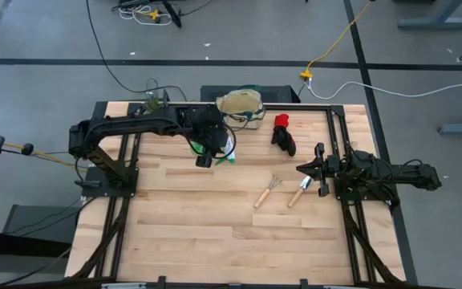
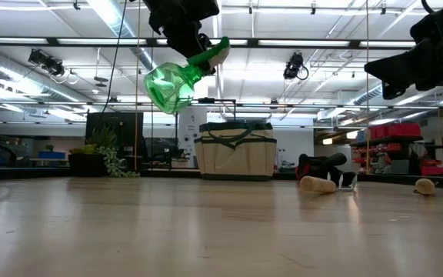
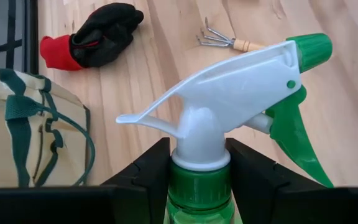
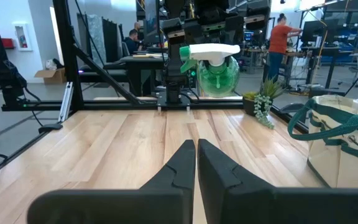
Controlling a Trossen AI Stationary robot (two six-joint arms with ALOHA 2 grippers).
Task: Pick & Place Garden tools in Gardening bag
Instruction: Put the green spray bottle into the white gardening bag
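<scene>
Wooden table [image 1: 215, 217] in a workshop: we are seeing the left hand [image 3: 199, 177] clamping the neck of a green spray bottle [image 2: 177, 77], holding it aloft near the beige gardening bag [image 1: 241, 104] (at the table's far edge). We are finding the glove [image 1: 283, 134], rake [image 1: 266, 191] and trowel [image 1: 299, 193] lying on the wood. Right hand [image 4: 196, 163] is hovering, fingers together.
</scene>
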